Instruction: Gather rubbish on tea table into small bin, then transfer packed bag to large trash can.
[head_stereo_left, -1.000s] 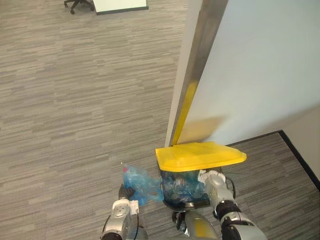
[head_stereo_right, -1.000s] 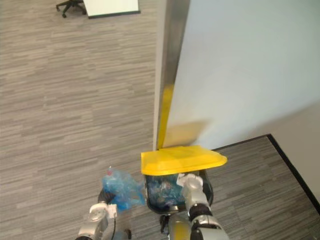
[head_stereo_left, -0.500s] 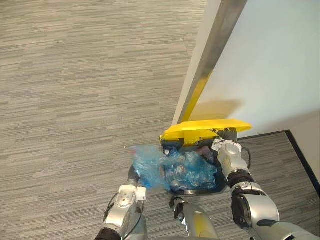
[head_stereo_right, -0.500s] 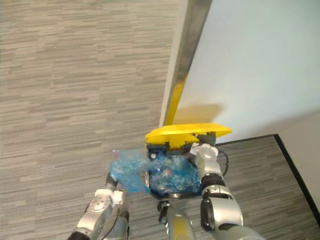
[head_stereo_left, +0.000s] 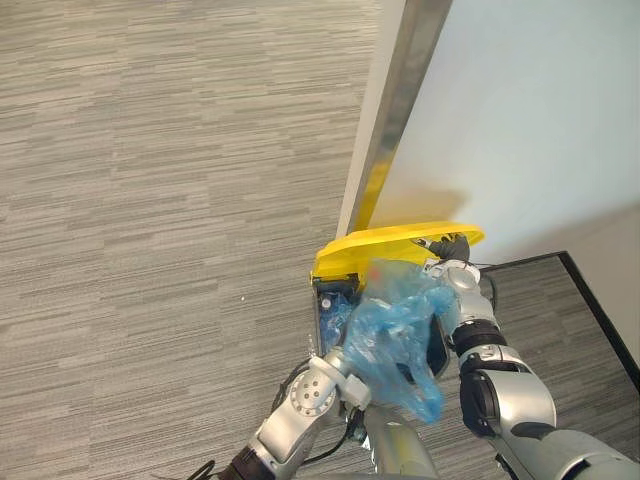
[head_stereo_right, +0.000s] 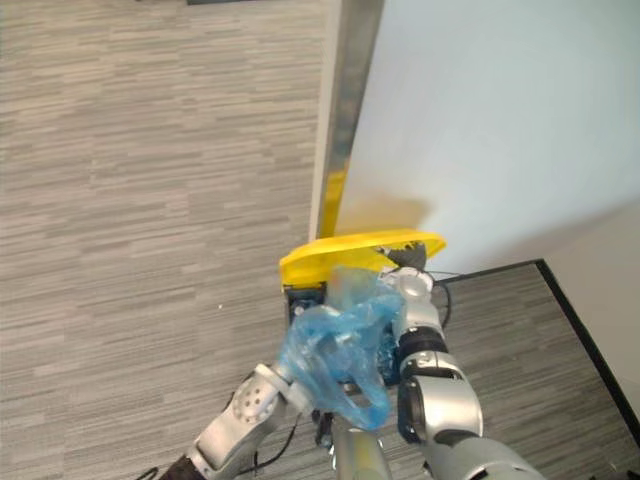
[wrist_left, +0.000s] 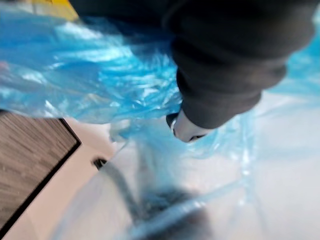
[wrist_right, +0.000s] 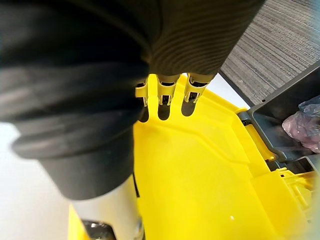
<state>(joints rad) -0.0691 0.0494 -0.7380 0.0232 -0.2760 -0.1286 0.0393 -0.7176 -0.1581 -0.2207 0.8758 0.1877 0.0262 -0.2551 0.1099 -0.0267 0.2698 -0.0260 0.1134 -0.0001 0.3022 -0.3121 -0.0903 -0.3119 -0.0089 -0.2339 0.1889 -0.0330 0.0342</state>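
While right hand, fingers straight, props yellow lid above it, left hand clamps blue bag, held just beyond it over large trash can; risk: lid slips, blocking bag.

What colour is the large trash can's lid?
The lid is plain bright yellow, clearest in the right wrist view, where the right hand rests against it.
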